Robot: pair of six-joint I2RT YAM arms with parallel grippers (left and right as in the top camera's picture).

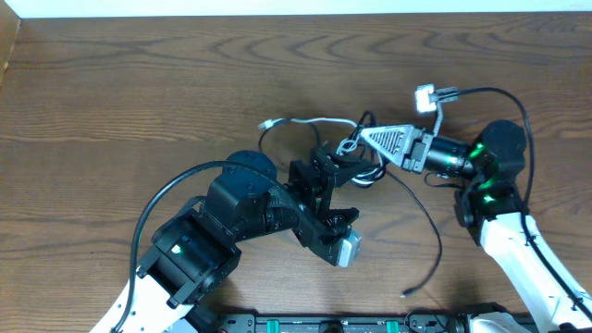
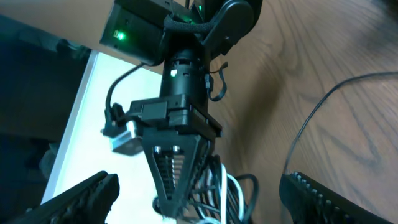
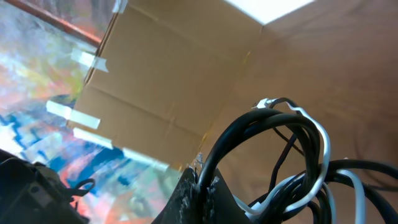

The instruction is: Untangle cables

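Left gripper [image 1: 340, 191] stands with its jaws wide apart and nothing between them. Its own wrist view shows this best: the two dark fingers [image 2: 84, 198] sit at the far lower corners of the picture, well apart.

Between them in that view the right gripper [image 2: 169, 200] points downward, its ribbed jaws pressed together into a wedge, with the cables [image 2: 227, 196] bunched at its tip.

From overhead the right gripper reaches in from the right toward the middle of the table [image 1: 139, 92], and the bunch lies just beside its tip, between the two grippers. Only this view shows the cords spreading out. A white cable [image 1: 305, 121] runs left from the bunch to a small plug end. A long black cable [image 1: 435, 231] curves away toward the near edge and ends loose there.

The right wrist view alone shows the grip close up: thick black cable arcs up and right out of the clamped fingertips, with the tangle and its white strands to the right of them. Which single cord is pinched, I cannot tell.
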